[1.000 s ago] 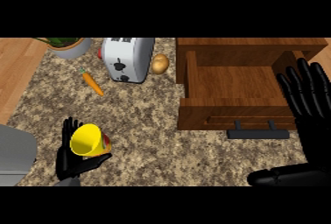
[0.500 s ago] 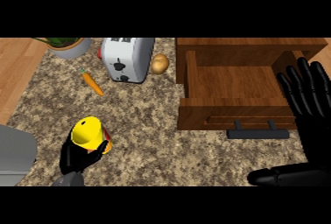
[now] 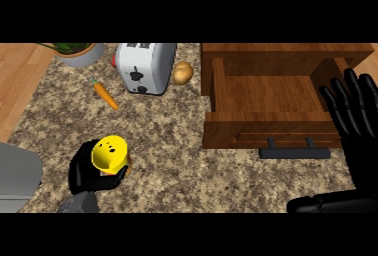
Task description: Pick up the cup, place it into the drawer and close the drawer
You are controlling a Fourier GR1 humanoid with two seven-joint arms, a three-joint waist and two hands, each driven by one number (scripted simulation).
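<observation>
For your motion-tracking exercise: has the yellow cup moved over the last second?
Yes. The yellow cup, held in the left hand, has moved up the view and slightly right, nearer the carrot and the drawer.

You see a glossy yellow cup (image 3: 110, 152), speckled stone-like counter (image 3: 177, 165), wooden drawer (image 3: 269, 107), and shiny metal toaster (image 3: 145, 67)

cup (image 3: 110, 152) yellow | drawer (image 3: 275, 107) brown wood | counter (image 3: 177, 165) speckled | carrot (image 3: 106, 96) orange
</observation>
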